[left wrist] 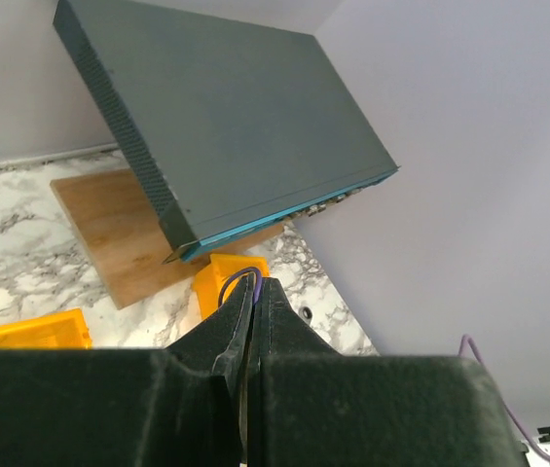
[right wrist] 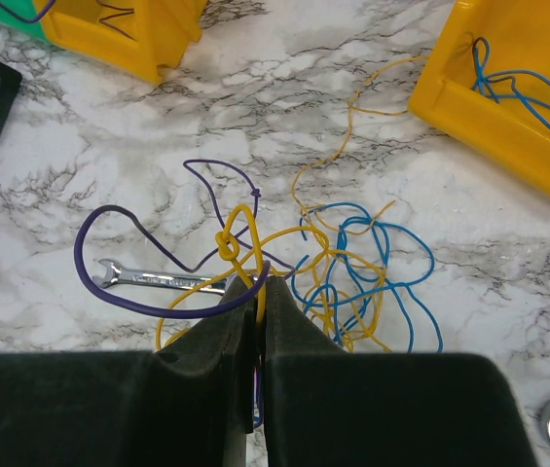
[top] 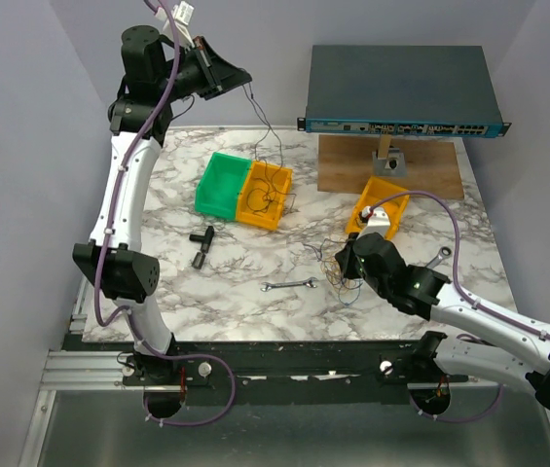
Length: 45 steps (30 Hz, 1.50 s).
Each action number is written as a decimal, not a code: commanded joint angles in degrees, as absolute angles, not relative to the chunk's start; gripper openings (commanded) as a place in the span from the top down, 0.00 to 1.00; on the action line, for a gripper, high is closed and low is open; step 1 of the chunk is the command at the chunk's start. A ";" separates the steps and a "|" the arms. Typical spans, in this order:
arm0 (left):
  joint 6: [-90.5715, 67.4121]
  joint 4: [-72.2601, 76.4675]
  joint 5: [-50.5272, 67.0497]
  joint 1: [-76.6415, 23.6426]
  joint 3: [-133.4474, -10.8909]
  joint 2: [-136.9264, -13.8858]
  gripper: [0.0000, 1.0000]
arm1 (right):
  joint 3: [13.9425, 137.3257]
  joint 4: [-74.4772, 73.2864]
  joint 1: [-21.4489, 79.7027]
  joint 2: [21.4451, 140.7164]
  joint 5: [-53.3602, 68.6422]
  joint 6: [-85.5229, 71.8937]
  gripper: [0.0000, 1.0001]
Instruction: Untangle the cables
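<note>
Right wrist view: the right gripper [right wrist: 258,282] is clenched on the cables, its jaws pressed together on a yellow cable [right wrist: 228,245] and a purple cable [right wrist: 77,258] that run in between the tips. The small silver open-ended wrench [right wrist: 158,279] lies flat on the white marble table [right wrist: 138,126] just left of those tips, with the purple and yellow loops crossing over its right end. Right of the wrench, thin blue cables [right wrist: 430,263] coil together with more yellow ones in a loose heap on the table.

In the top external view, a black T-shaped part [top: 201,243] lies beyond and left of the wrench. Farther beyond the wrench, a green plastic bin [top: 221,185] and a yellow plastic bin [top: 279,180] touch side by side; dark thin cables lie in the yellow one. Beyond and right of the wrench, a second yellow bin [top: 391,199] sits tilted and holds blue cables.

Farthest beyond the wrench and high above the table, the left gripper [top: 240,76] is clamped shut on a thin cable that hangs down to the yellow bin beside the green one. A dark flat network switch [top: 401,88] stands above a wooden board [top: 430,175] at the far right.
</note>
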State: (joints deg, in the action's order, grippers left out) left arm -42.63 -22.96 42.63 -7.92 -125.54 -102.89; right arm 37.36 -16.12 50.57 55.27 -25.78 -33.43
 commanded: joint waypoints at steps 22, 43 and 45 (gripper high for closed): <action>-34.72 -24.82 34.44 -6.74 -115.49 -108.14 1.00 | 38.76 -16.37 50.55 55.28 -25.33 -33.49 0.99; -17.14 -43.01 -10.73 -19.55 -107.03 -107.02 1.00 | 37.81 -15.82 50.54 54.99 -24.99 -33.51 0.99; -17.66 -46.87 -10.83 -20.52 -110.24 -109.29 1.00 | 37.58 -15.74 50.54 54.71 -25.13 -33.49 0.99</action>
State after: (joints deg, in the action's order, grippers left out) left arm -20.18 -36.67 1.23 -17.85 -103.92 -106.28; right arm 37.36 -16.16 50.57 55.33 -25.74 -33.41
